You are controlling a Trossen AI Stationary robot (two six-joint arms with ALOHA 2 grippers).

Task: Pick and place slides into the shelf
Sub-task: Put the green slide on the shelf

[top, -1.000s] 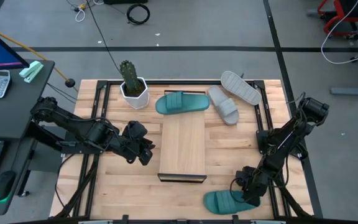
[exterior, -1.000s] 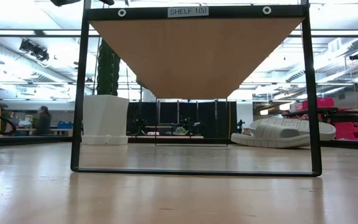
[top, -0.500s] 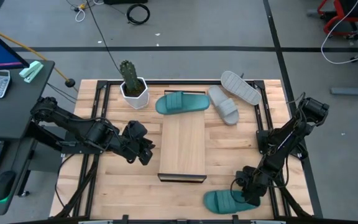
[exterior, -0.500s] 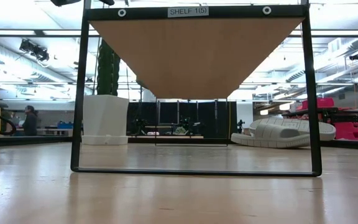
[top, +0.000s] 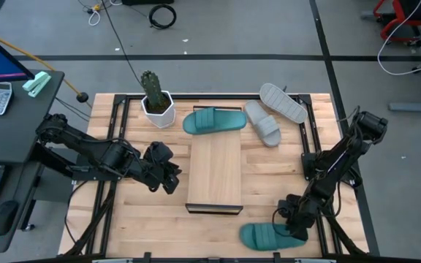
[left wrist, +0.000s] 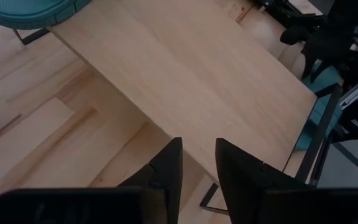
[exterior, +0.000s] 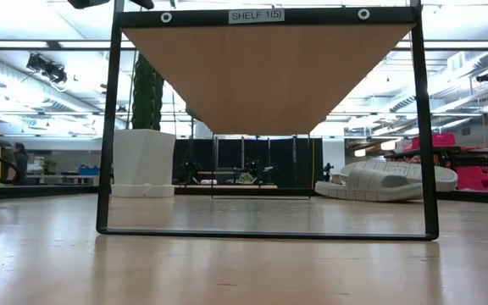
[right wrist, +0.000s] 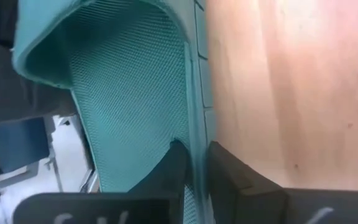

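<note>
A teal slide (top: 267,236) lies sole down near the table's front edge, right of the shelf (top: 214,172), a light-wood board on a black frame. My right gripper (top: 292,224) is shut on the slide's right end. A second teal slide (top: 214,120) lies on the shelf's far end. Two grey slides (top: 264,123) (top: 283,102) lie overlapping at the far right. My left gripper (top: 169,175) stands left of the shelf, its fingers (left wrist: 168,167) a little apart with nothing between them. My right gripper (right wrist: 194,149) pinches the teal slide's raised side rim (right wrist: 193,112) between its two fingers, at the end away from the strap. One finger (right wrist: 176,163) is on the textured footbed, the other outside over the tabletop. The slide rests flat on the table.
A potted cactus (top: 156,98) stands at the far left corner of the table. The low view looks under the shelf board (exterior: 269,76) through its black frame, with the cactus pot (exterior: 142,163) and grey slides (exterior: 392,180) behind. Bare planks lie between the shelf and both arms.
</note>
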